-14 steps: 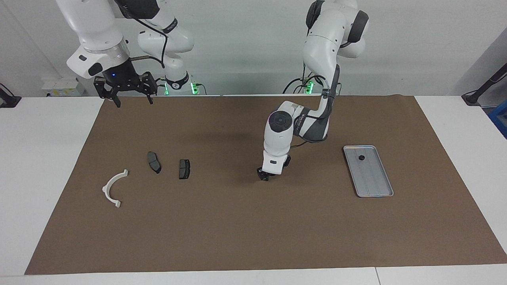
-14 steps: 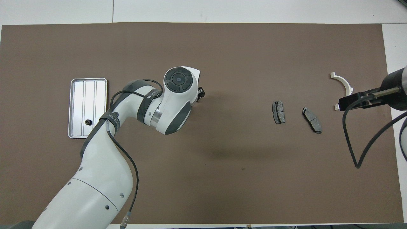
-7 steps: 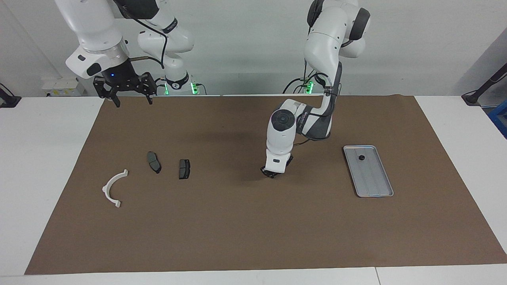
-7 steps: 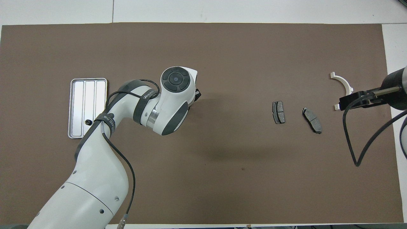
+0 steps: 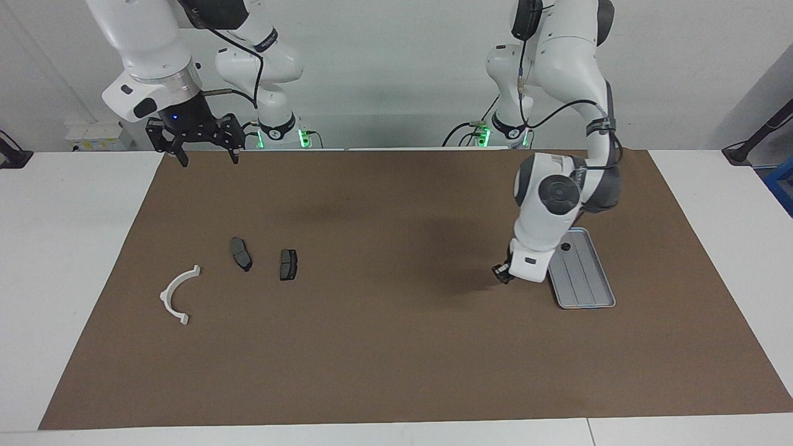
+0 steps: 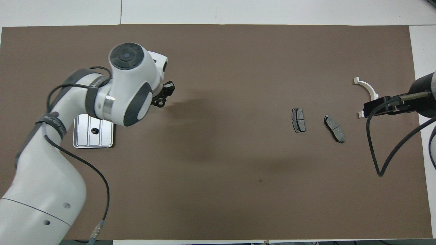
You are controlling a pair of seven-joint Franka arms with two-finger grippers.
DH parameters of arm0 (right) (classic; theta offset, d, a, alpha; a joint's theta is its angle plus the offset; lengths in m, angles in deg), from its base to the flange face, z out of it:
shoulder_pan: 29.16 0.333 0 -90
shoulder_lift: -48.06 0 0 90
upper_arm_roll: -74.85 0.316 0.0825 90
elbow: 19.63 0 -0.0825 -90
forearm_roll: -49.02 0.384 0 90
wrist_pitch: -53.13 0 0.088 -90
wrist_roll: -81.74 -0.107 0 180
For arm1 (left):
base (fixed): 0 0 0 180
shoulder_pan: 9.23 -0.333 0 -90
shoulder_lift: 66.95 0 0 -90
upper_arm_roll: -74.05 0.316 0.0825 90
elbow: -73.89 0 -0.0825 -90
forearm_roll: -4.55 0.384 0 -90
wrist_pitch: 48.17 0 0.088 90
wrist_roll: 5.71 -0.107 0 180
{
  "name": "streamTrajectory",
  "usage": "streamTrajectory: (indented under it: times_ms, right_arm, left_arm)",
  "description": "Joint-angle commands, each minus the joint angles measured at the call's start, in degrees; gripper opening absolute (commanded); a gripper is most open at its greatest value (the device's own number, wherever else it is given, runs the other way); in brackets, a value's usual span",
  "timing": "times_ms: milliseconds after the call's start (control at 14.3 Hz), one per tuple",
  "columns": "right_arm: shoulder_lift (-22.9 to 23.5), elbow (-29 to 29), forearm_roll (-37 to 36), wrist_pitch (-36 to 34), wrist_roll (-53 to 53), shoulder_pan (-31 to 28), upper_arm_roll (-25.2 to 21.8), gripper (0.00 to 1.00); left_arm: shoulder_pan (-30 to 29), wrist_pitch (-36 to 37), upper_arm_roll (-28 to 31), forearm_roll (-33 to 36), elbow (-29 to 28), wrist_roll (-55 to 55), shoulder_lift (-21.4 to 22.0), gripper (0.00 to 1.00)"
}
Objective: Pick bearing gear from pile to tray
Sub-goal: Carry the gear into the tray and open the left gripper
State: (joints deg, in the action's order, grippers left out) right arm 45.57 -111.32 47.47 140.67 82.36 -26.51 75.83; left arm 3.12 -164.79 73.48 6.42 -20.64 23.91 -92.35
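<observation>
My left gripper [image 5: 503, 274] hangs over the mat just beside the silver tray [image 5: 588, 288], on the side toward the right arm's end. In the overhead view the gripper [image 6: 162, 98] is shut on a small black round piece [image 6: 159, 102]. The arm covers part of the tray [image 6: 85, 137]. One small black round piece [image 5: 565, 246] lies in the tray, also seen in the overhead view [image 6: 93, 130]. Two dark brake pads [image 5: 241, 253] [image 5: 288, 264] and a white arc bracket [image 5: 176, 294] lie toward the right arm's end. My right gripper [image 5: 207, 155] waits open, high over the mat's edge near its base.
A brown mat [image 5: 384, 347] covers the white table. In the overhead view the right gripper [image 6: 369, 109] and its cable [image 6: 374, 153] overlap the white arc bracket [image 6: 368, 89]. The brake pads [image 6: 298, 119] [image 6: 334, 128] lie beside it.
My left gripper has risen from the middle of the mat and swung toward the left arm's end, up to the tray. The right arm has not moved.
</observation>
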Motion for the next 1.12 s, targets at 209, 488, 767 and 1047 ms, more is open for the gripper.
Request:
streamTrajectory:
  times_ms: [209, 488, 767, 1047]
  right_arm:
    - [-1.0, -0.1, 1.1, -1.0, -1.1, -0.4, 0.4, 1.00]
    - [-1.2, -0.1, 1.2, -0.9, -1.2, -0.5, 0.4, 1.00]
    - [-1.9, -0.1, 1.2, -0.9, -1.2, -0.5, 0.4, 1.00]
    - [-2.1, -0.1, 1.1, -0.9, -1.2, -0.5, 0.3, 1.00]
  left_arm:
    - [-14.1, -5.4, -0.9, -1.6, -5.4, -23.3, 1.4, 0.13]
    - [-14.1, -11.6, -0.8, -1.8, -12.1, -23.6, 3.0, 0.13]
    - [-13.7, -11.9, -0.8, -3.8, -12.7, -23.3, 3.1, 0.15]
    - [-13.6, -11.9, -0.7, -3.8, -13.6, -23.3, 3.5, 0.55]
